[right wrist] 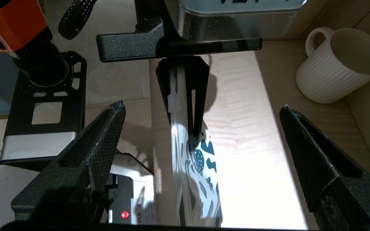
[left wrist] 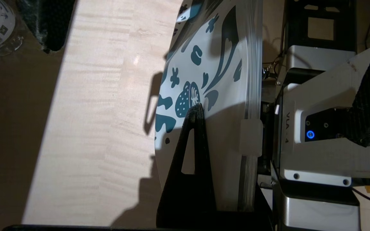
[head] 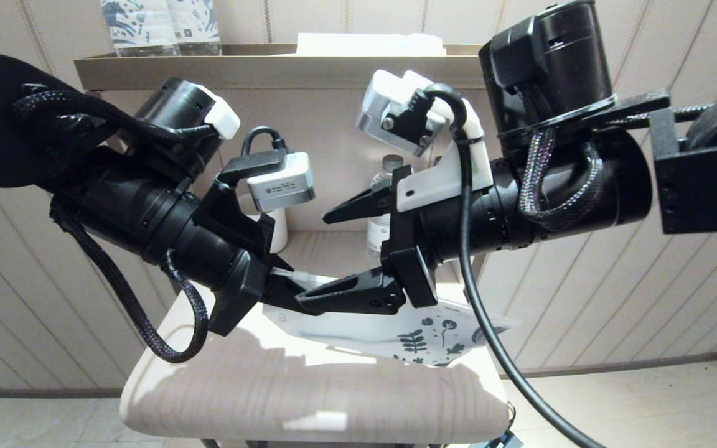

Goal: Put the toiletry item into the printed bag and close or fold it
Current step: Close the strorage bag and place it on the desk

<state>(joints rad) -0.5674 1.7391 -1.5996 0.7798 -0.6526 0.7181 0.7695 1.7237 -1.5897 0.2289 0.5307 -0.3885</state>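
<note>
The printed bag (head: 396, 336) is a white zip pouch with dark blue leaves and figures at its right end, lifted over the pale table (head: 309, 386). My left gripper (head: 284, 283) is shut on its plain end; one black finger (left wrist: 191, 144) presses the bag (left wrist: 204, 64) beside the zip slider (left wrist: 251, 138). My right gripper (head: 313, 261) faces it, open wide, its fingers straddling the bag (right wrist: 201, 166) without touching. The toothbrush does not show as such; only a faint line shows through the pouch.
A ribbed white mug (right wrist: 339, 64) and a clear bottle (head: 383, 186) stand at the back of the table under a shelf (head: 271, 68). Blue-patterned packs (head: 159, 25) sit on the shelf. Panelled walls close in both sides.
</note>
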